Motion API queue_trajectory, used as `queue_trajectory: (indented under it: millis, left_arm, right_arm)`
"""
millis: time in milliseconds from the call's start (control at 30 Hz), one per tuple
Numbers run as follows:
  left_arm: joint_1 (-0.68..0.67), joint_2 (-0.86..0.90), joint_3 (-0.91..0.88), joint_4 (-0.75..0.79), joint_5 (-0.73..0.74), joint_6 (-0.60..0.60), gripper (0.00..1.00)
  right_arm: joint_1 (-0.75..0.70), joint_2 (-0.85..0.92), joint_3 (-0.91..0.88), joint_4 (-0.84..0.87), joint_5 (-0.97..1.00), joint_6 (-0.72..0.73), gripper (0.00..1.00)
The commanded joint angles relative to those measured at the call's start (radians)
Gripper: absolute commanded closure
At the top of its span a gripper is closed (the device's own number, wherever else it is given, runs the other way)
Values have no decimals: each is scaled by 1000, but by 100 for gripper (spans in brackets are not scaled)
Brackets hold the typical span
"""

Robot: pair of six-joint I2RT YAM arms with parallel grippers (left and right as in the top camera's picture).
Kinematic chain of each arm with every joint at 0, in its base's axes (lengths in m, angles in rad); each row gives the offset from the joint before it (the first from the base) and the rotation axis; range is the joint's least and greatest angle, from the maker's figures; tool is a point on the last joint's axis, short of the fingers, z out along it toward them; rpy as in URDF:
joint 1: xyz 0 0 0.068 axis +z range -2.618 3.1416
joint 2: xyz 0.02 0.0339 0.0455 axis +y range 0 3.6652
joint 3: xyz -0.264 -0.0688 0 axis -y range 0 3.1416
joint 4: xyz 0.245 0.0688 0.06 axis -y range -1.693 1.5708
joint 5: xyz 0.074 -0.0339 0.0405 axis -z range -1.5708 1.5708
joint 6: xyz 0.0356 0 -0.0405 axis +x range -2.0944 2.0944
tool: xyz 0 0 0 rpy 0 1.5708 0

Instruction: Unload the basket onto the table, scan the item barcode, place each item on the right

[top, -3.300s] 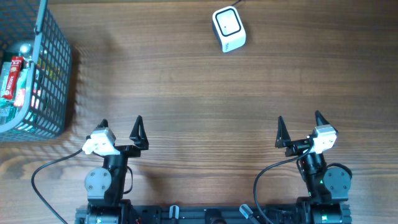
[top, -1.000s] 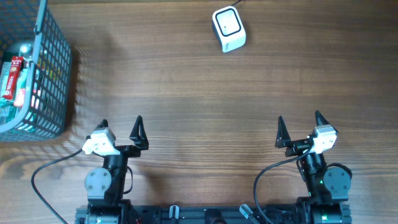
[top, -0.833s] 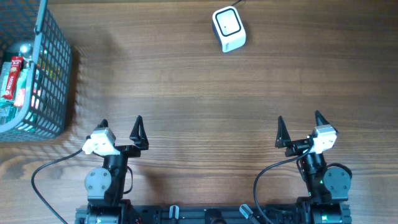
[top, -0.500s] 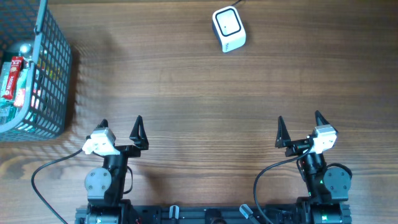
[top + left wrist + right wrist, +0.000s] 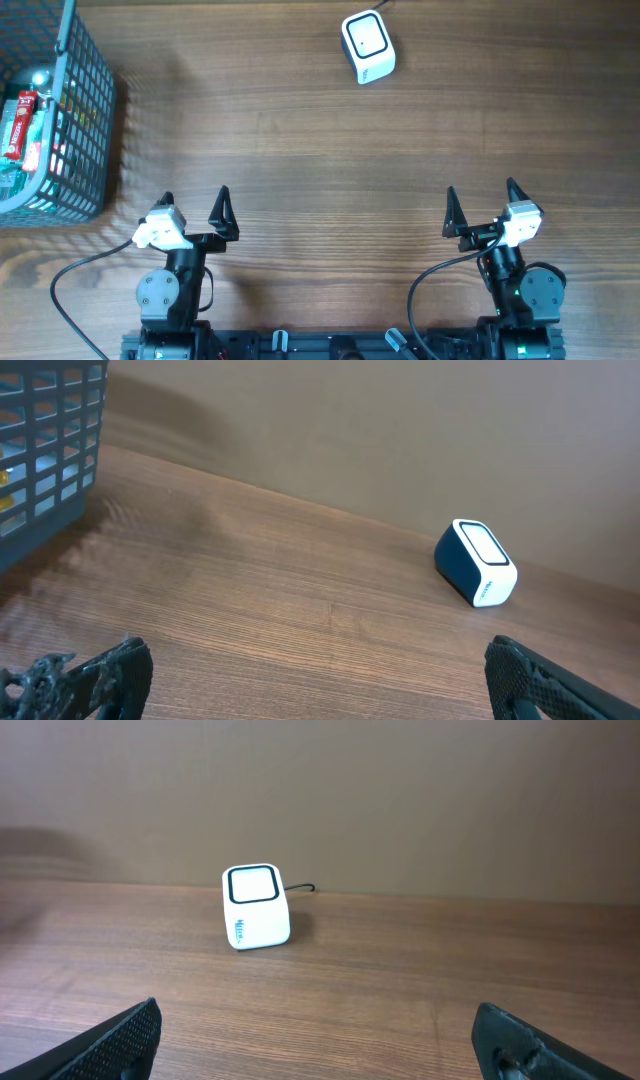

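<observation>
A white barcode scanner [image 5: 368,46] with a dark window on top sits at the far middle of the wooden table; it also shows as the scanner [image 5: 476,562] in the left wrist view and the scanner [image 5: 255,906] in the right wrist view. Packaged items [image 5: 20,125], red and green, lie inside the blue wire basket [image 5: 85,120] at the far left. My left gripper [image 5: 194,204] stands open near the front edge, nothing between its fingers. My right gripper [image 5: 480,200] is open too, empty, at the front right. Both are far from the scanner, but my left gripper is close to the basket.
A thin cable leaves the back of the scanner toward the wall [image 5: 400,800]. The basket's corner [image 5: 50,440] shows at the left of the left wrist view. Bare wooden tabletop [image 5: 330,170] lies between the grippers and the scanner.
</observation>
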Motion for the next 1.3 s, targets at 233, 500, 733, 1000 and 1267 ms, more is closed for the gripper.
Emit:
queue_trajectory:
  millis: [233, 500, 733, 1000, 1267]
  left_arm:
    - [-5, 2, -1, -8, 5, 13, 0]
    - [-5, 2, -1, -8, 5, 13, 0]
    - [-5, 2, -1, -8, 5, 13, 0]
    - [-5, 2, -1, -8, 5, 12, 0]
    - [-4, 2, -1, -4, -14, 5, 0]
  right_arm:
    - [3, -6, -1, 3, -16, 12, 0]
    - [3, -6, -1, 3, -16, 12, 0]
    - [3, -6, -1, 3, -16, 12, 0]
    - [3, -6, -1, 3, -16, 12, 0]
    - [3, -6, -1, 3, -16, 12, 0]
